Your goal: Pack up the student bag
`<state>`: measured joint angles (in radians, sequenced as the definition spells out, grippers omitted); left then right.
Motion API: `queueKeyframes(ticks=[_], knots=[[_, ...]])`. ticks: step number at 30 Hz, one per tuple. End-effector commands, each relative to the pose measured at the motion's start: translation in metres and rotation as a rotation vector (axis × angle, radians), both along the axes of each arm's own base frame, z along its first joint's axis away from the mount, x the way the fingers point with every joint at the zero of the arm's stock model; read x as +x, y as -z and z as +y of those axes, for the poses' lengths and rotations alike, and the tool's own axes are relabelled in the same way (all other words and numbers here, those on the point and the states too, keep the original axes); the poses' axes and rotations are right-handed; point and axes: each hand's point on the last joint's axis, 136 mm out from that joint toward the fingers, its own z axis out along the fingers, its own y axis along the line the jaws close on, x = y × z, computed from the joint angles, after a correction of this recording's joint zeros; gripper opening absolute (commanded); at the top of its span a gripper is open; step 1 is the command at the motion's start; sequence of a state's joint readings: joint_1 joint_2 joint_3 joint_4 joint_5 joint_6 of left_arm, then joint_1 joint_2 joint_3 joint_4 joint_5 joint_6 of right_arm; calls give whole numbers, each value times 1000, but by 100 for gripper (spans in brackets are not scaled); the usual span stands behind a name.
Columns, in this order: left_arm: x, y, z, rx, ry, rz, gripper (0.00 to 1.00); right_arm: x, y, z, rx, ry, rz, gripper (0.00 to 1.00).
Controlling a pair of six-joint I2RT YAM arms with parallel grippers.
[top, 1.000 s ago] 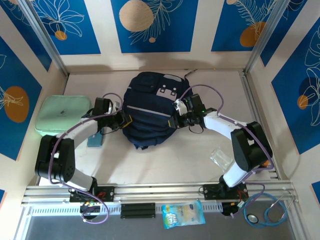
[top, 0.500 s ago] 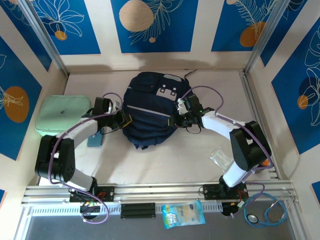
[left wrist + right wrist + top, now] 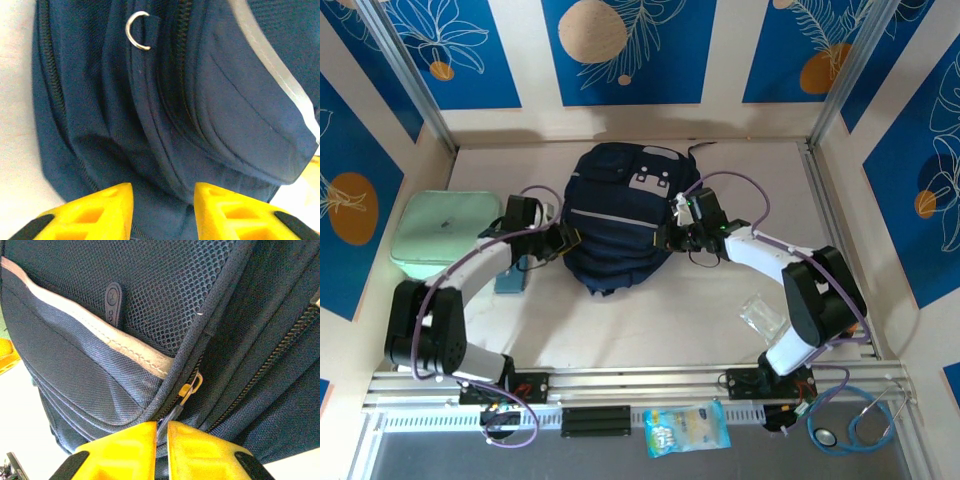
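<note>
Tightly, right tool [image 3: 161, 432] pinches student bag's [image 3: 165, 300] zipper pull [image 3: 172, 412].

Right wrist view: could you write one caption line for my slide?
Right gripper pinches the zipper pull on the side of the navy student bag.

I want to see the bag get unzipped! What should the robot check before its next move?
1. Right end effector pinching the zipper pull: ok, fingers closed on it.
2. Left end effector bracing the student bag: not ok, jaws apart, fabric unclamped.
3. Bag lying on the table: ok.
4. Zip already open: cannot tell.
5. Mint green case clear of the bag: ok, lying apart at the left.
</note>
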<state>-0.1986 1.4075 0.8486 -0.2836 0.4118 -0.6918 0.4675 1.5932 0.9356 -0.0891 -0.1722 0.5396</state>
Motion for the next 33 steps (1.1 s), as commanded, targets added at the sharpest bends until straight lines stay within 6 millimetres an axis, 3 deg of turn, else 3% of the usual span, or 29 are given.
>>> queueKeyframes(ticks=[1,5,11,15,17,23,28,33], knots=[[-7,-30,9,57,-7,-60,41,2,-22,2,24,-21,-80,18],[-11,-42,-8,-92,-78,-59,47,2,-23,-6,6,10,-95,22],[6,-56,-49,-352,-216,-91,51,2,-21,-11,-1,31,-92,25],[11,-49,-77,-385,-247,-61,50,2,-22,-14,6,43,-97,25],[14,-40,-83,-383,-266,-41,45,2,-24,-17,10,52,-103,25],[22,-23,-83,-373,-342,-21,38,0,-28,-22,22,62,-111,25],[33,-26,-81,-370,-376,-49,34,0,-27,-23,21,64,-117,25],[41,-30,-86,-382,-367,-54,11,3,-28,-26,12,62,-138,26]])
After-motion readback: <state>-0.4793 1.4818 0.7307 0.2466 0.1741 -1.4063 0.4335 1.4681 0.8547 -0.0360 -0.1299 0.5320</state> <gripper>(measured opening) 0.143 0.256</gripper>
